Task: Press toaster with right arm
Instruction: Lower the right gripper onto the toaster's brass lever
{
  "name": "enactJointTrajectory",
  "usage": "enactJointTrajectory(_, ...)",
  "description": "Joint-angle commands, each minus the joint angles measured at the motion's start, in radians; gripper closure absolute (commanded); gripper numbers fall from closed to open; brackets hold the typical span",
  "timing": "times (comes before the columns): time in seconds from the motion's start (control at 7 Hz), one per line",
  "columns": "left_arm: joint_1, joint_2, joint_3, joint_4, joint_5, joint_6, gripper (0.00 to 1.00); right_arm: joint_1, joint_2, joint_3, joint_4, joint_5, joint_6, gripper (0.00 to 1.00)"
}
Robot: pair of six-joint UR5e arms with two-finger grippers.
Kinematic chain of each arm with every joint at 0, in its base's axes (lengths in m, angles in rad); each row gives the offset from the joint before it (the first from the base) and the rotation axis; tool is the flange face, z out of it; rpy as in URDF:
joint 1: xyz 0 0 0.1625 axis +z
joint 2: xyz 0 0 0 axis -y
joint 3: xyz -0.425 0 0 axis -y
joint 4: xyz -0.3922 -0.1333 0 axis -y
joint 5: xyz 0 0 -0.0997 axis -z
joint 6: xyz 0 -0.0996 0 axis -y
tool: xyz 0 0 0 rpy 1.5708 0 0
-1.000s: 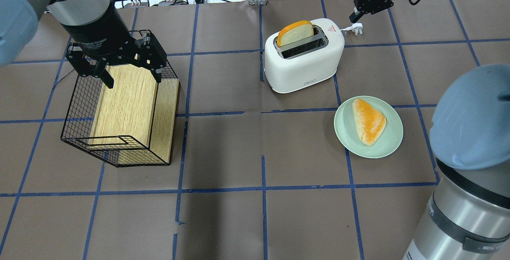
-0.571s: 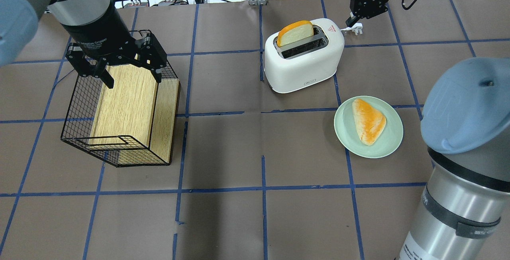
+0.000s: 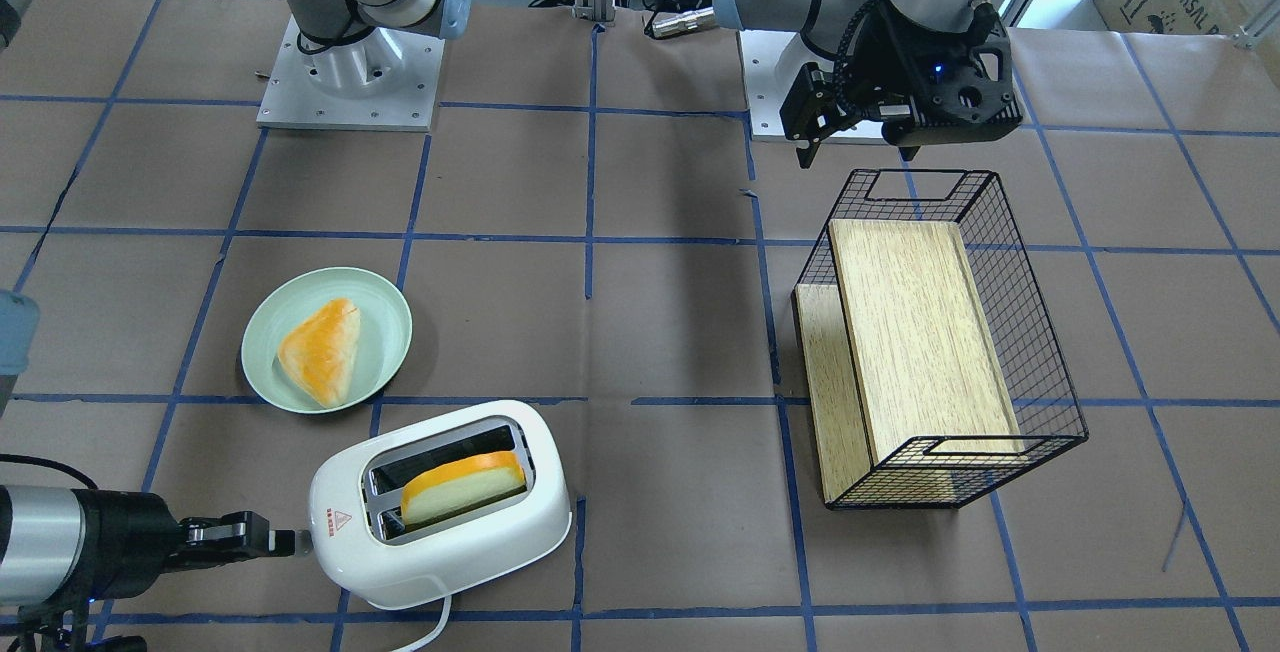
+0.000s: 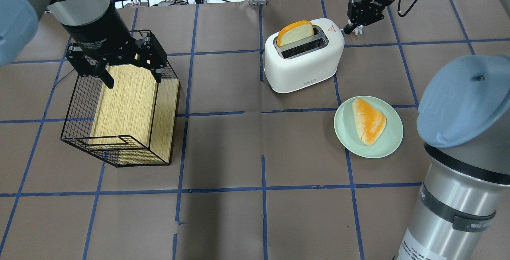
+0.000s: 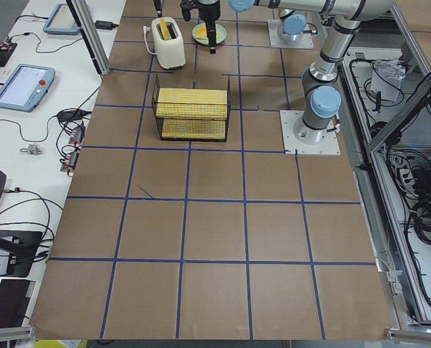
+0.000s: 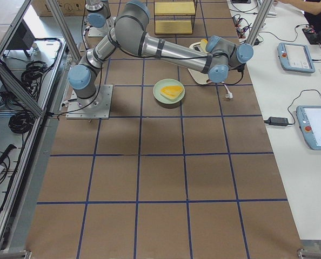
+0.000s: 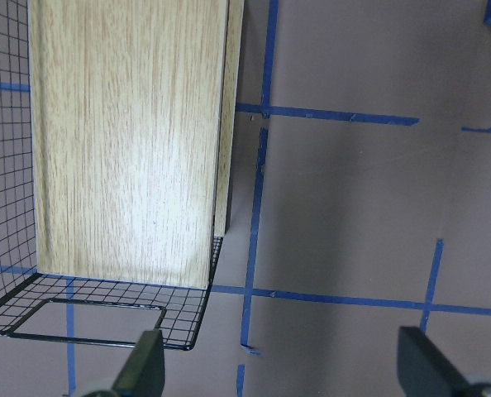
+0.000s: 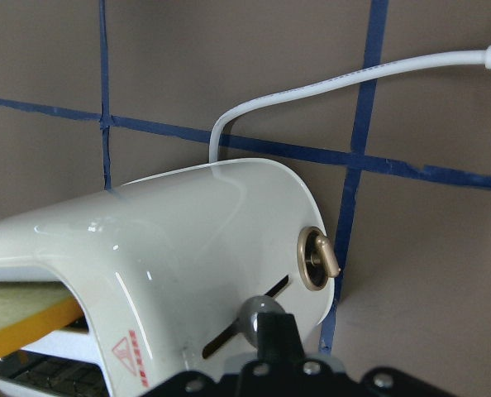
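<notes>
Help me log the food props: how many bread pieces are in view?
2. One bread slice stands in a slot of the toaster; a triangular bread piece lies on the green plate beside it. The other slot looks empty.

Bright, even overhead light; exterior views sharp. Soft shadow band on table (image 4: 223, 160), from middle to robot-side edge, and a faint one beside wire basket (image 4: 119, 148). Right wrist view: glare streaks on toaster (image 8: 188, 240), right gripper (image 8: 268, 324) blurred at frame bottom. Left wrist view: left gripper (image 7: 283, 376) out of focus, pale sheen on wood board (image 7: 130, 165). Side views small, low detail.
</notes>
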Motion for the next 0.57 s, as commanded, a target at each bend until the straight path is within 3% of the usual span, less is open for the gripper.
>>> enactJointTrajectory(0.0,0.000,0.001,0.000,0.000,0.000,0.000,0.00,0.000,0.004,-0.001,-0.007,0.000,0.000,1.00)
enactJointTrajectory(0.43,0.000,0.001,0.002,0.000,0.000,0.000,0.00,0.000,0.042,0.001,-0.009,0.001,-0.013,1.00)
